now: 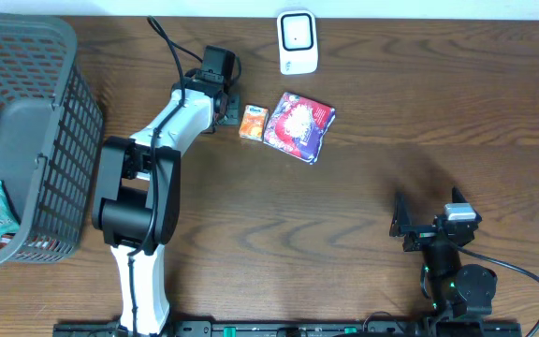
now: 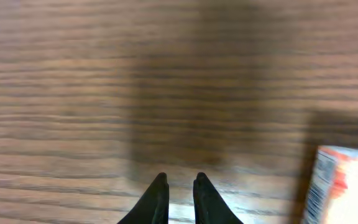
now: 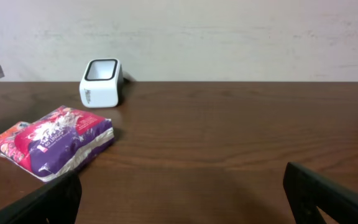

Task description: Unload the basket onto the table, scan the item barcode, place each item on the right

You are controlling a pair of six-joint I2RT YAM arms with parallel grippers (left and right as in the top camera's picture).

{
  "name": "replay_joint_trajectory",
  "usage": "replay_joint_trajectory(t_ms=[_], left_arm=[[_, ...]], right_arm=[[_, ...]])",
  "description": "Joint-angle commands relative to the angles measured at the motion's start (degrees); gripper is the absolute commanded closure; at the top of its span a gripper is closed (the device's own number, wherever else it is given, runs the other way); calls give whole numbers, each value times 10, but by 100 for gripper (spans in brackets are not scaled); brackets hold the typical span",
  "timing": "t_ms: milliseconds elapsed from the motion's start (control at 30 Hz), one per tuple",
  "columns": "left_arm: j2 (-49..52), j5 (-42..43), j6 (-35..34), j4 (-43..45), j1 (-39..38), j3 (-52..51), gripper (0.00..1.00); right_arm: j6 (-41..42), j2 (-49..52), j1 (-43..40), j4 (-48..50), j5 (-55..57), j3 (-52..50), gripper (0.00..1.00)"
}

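Hovering overhead with left gripper (image 1: 226,109) just beside orange box (image 1: 254,122), scanner (image 1: 298,42) well apart. Showing, at left wrist, fingers (image 2: 157,199) nearly together, clamping nothing, box lying at right edge: risking shoving it aside if advancing unopened and off-centre. Idling at right wrist, right gripper (image 3: 180,177) spread wide, empty.
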Motion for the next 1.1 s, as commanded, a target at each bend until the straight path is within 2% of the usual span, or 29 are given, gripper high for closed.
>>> replay_joint_trajectory(t_ms=[0, 267, 433, 533, 1067], left_arm=[[4, -34, -6, 1, 5, 7, 85], [22, -26, -66, 3, 4, 7, 83], [22, 85, -68, 5, 4, 7, 83], [22, 115, -68, 6, 1, 7, 83], [23, 127, -70, 6, -52, -10, 83]], right_arm=[[-2, -3, 3, -2, 2, -1, 1], [-2, -3, 3, -2, 2, -1, 1], [-2, -3, 3, -2, 2, -1, 1], [-2, -3, 3, -2, 2, -1, 1], [-2, -3, 3, -2, 2, -1, 1]])
